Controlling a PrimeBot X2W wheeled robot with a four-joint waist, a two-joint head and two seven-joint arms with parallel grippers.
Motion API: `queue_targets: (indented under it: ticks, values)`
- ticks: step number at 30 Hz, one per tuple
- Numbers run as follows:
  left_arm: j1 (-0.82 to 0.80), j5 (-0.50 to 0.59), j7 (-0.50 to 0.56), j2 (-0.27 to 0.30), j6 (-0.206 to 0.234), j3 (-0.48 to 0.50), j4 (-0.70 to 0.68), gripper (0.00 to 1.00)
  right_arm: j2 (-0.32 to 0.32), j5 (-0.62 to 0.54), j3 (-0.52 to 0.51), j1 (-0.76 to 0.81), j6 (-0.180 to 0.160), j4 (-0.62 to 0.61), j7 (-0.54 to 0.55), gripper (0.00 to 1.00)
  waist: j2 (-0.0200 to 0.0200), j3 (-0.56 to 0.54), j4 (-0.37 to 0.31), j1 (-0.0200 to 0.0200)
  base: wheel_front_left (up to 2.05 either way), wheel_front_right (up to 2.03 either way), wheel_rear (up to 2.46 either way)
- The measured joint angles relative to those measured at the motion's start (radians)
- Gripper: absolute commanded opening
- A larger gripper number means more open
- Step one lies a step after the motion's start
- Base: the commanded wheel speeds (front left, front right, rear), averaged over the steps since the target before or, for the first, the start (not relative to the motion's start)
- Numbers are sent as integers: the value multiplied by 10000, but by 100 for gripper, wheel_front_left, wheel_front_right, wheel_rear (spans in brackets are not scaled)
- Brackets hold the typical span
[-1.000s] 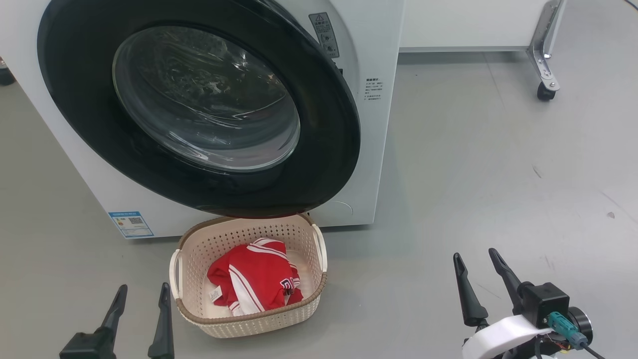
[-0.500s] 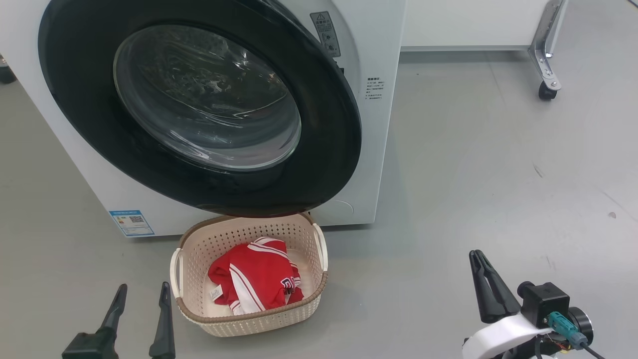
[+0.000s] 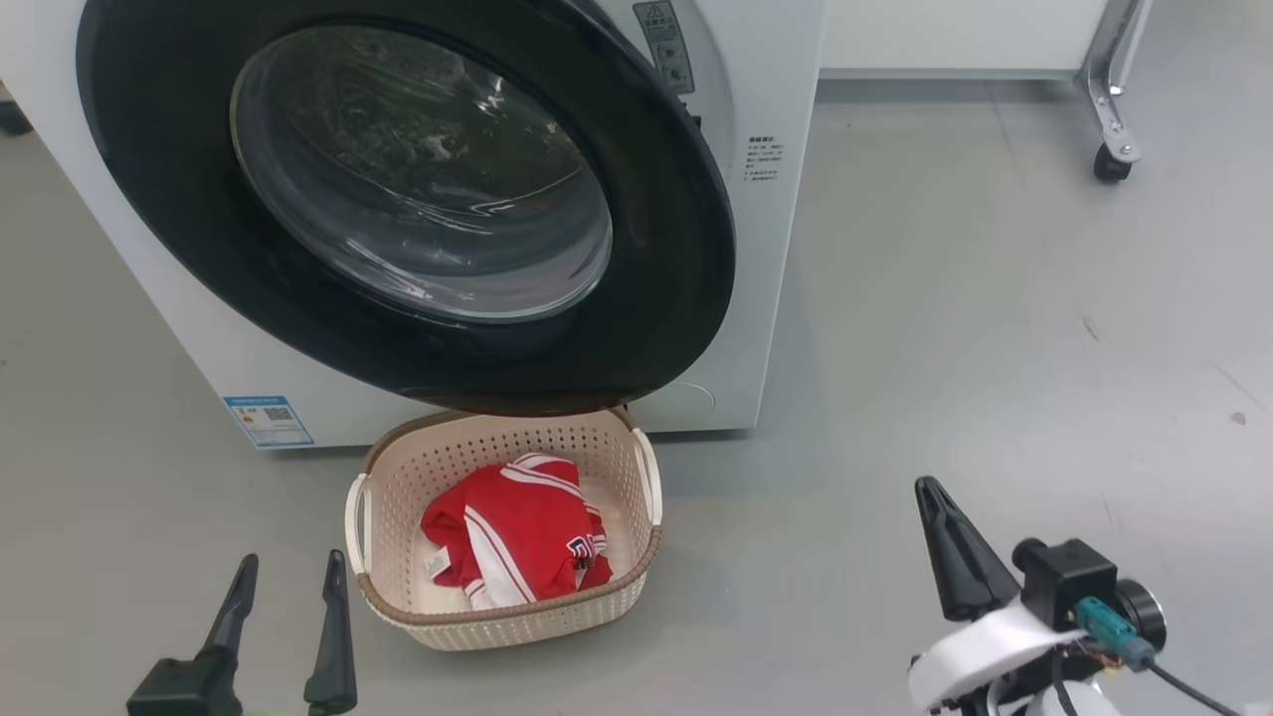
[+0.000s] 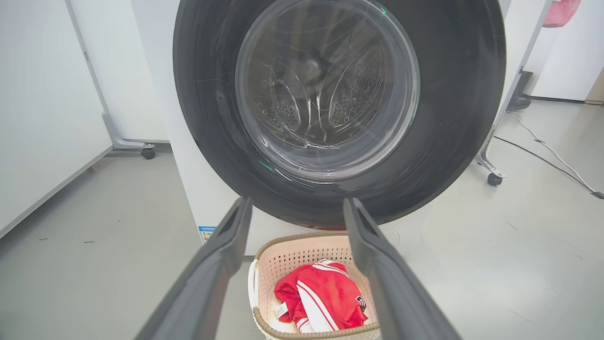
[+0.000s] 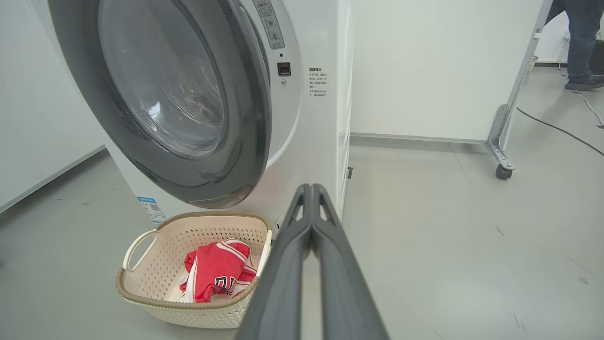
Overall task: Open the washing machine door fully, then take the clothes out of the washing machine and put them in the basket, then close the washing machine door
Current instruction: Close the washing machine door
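Note:
The washing machine door [image 3: 676,249], a black ring around a clear glass bowl, sits against the white washing machine [image 3: 781,259], its right edge a little proud of the front panel. Below it on the floor stands the cream basket [image 3: 497,615] with the clothes [image 3: 517,532], a red jersey with white stripes, lying inside. My left gripper [image 3: 290,560] is open and empty just left of the basket. My right gripper [image 3: 927,487] is shut on nothing, over bare floor well right of the basket. In the right wrist view its fingers [image 5: 309,189] meet tip to tip.
A white panel on a metal leg with a caster [image 3: 1112,164] stands at the back right. A cable [image 5: 557,127] runs over the floor there, and a person's legs [image 5: 583,42] stand far behind. Grey floor stretches open to the right of the machine.
My right gripper's fingers have closed together on nothing. The head camera has shifted a little, moving the whole picture. The left gripper, door, basket and clothes stay put.

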Motion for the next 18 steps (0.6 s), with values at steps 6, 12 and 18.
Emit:
queue_targets:
  ticks: [6, 12, 18]
  values:
    - [-90, 25, 2, -63, 0, -157, -203, 100, -132, -113, 337, -854, 307, -4, 148, 0, 0, 346, 175, 0, 0, 0, 0]
    - [-470, 132, 71, -94, 0, -332, -456, 100, -201, -211, 894, -1899, 568, 27, 499, 0, 0, 839, 402, 0, 0, 0, 0]
    - [-945, 159, 59, -165, -2, -527, -677, 100, -290, -268, 1306, -3192, 662, 222, 867, 0, 0, 1475, 682, 0, 0, 0, 0]
